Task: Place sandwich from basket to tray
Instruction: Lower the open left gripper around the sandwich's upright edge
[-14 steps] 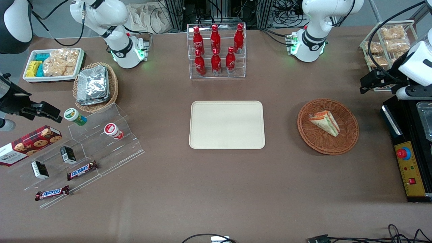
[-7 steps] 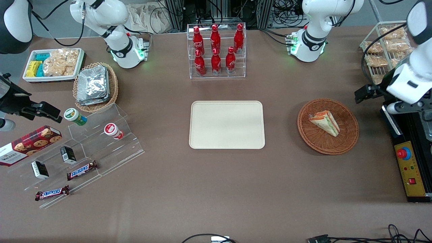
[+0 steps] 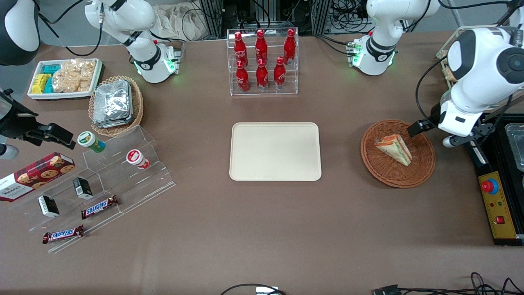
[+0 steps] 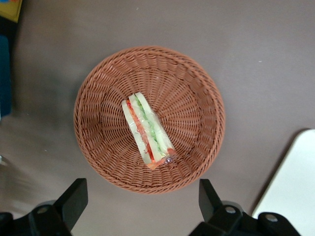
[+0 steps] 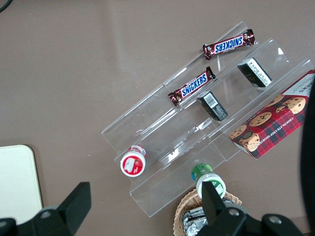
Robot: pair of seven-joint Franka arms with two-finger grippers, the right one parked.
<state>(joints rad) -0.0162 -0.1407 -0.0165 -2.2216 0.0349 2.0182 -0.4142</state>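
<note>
Wicker basket [image 4: 149, 119] holds the sandwich [image 4: 147, 131], lying 11-to-5 in the wrist view. Pincer [image 4: 142, 201] hovers above, spread wide, empty. Best rotate so the fingers [image 4: 74, 199] close across the bread faces, then descend centred.

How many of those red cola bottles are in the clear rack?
6. All stand in the clear rack: three on the upper step, three on the lower step, nearer the camera. None seem hidden. The gripper hovers above the basket.
</note>
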